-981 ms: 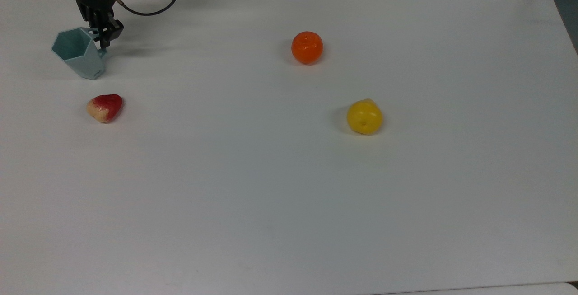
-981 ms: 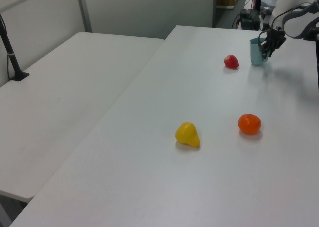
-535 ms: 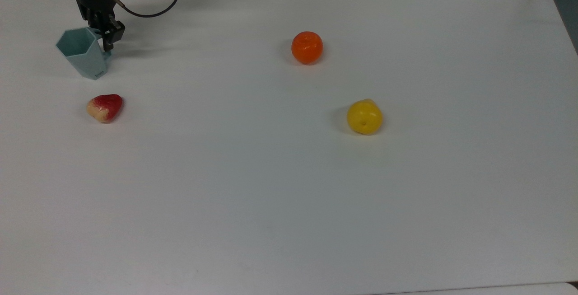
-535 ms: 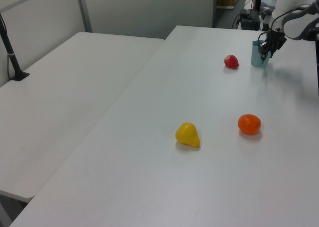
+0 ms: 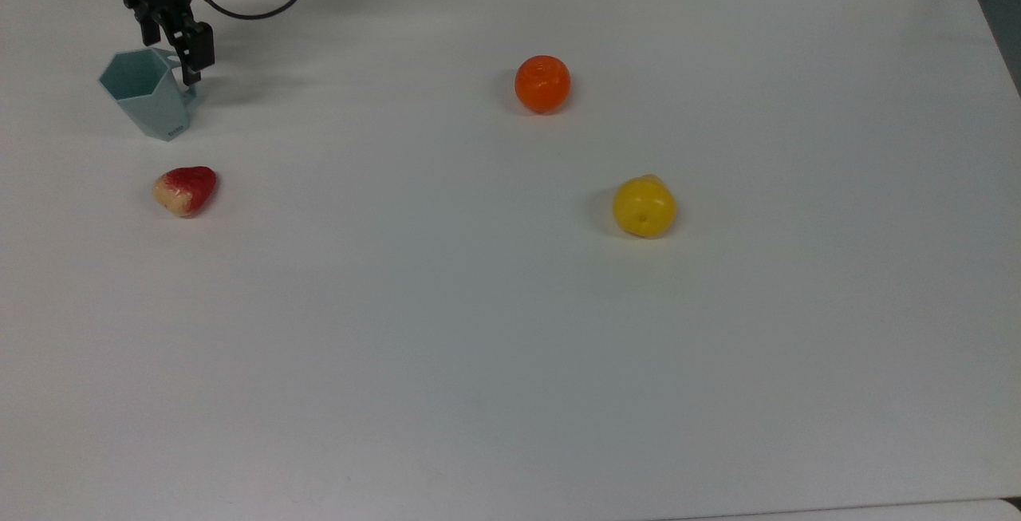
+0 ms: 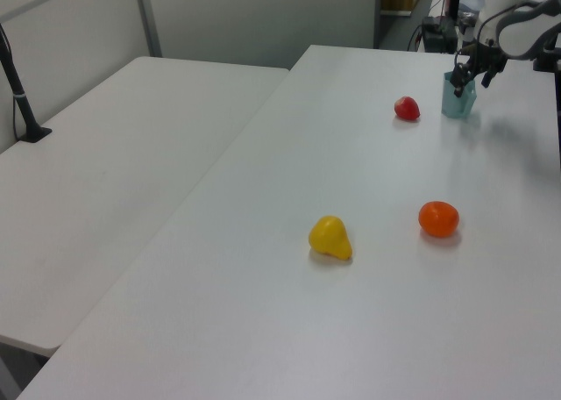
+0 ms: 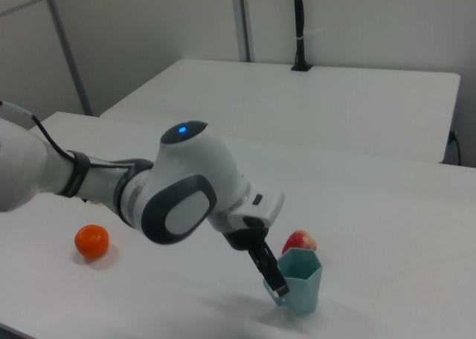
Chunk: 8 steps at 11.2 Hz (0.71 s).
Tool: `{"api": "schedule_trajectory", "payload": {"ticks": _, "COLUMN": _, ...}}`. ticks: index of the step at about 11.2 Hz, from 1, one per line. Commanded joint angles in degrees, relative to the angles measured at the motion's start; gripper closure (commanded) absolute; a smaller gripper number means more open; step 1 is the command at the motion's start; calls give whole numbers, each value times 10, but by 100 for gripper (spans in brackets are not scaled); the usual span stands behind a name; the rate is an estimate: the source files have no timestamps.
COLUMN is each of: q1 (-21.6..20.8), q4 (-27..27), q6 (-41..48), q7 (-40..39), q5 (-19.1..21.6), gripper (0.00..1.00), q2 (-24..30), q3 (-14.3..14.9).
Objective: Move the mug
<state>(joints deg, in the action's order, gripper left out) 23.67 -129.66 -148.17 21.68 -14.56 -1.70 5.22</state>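
Teal-grey plastic caught our eye first: the mug (image 5: 147, 96) stood upright on the white table (image 5: 510, 345) in the upper left of the top view, and at the bottom centre-right of the right view (image 7: 300, 279). We saw the gripper (image 5: 177, 50) poised at its handle side, fingers spread and not clamping it. A red fruit (image 5: 185, 190) lay just below the mug in the top view; an orange fruit (image 5: 542, 84) and a yellow fruit (image 5: 644, 207) sat well apart, nearer the frame's centre.
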Motion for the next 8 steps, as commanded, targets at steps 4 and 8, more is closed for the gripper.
{"api": "schedule_trajectory", "payload": {"ticks": 4, "q1": -38, "q4": 175, "q6": 316, "q7": -56, "q5": 90, "gripper": 0, "q2": 33, "q3": -50}}
{"api": "schedule_trajectory", "payload": {"ticks": 8, "q1": -51, "q4": 321, "q6": 574, "q7": -155, "q5": 204, "gripper": 0, "q2": 66, "q3": -84}}
